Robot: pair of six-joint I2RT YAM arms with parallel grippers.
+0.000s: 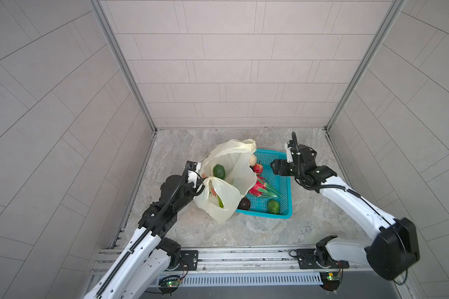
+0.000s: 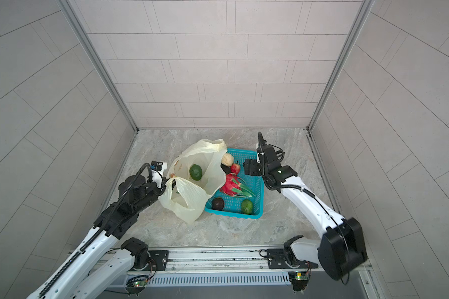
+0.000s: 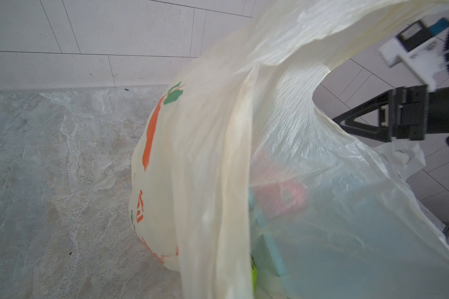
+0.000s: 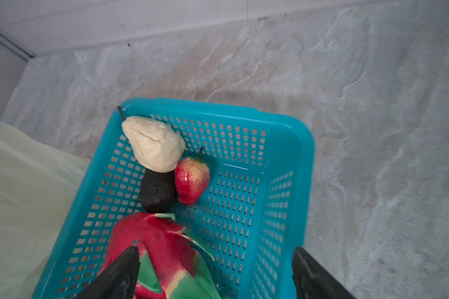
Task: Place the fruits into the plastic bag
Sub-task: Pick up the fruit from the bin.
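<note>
The pale-yellow plastic bag [image 1: 226, 178] stands open beside the basket, with one round green fruit [image 1: 219, 171] inside. My left gripper [image 1: 201, 182] is shut on a bag handle; in the left wrist view the bag [image 3: 218, 155] hides its jaws. Several fruits lie in the teal basket [image 1: 283, 181]: the dragon fruit [image 4: 161, 240], a small red fruit [image 4: 192, 180], a dark brown fruit [image 1: 243, 204] and a green fruit [image 1: 273, 206]. My right gripper [image 4: 215, 249] hangs open above the basket's far right side. One finger sits over the dragon fruit and nothing is between the jaws.
A pale cream fruit [image 4: 153, 143] and a black rough-skinned fruit [image 4: 157, 191] lie in the basket's far corner next to the bag. Tiled walls close in the marble floor [image 1: 192, 233] on three sides. A metal rail [image 1: 244, 256] runs along the front.
</note>
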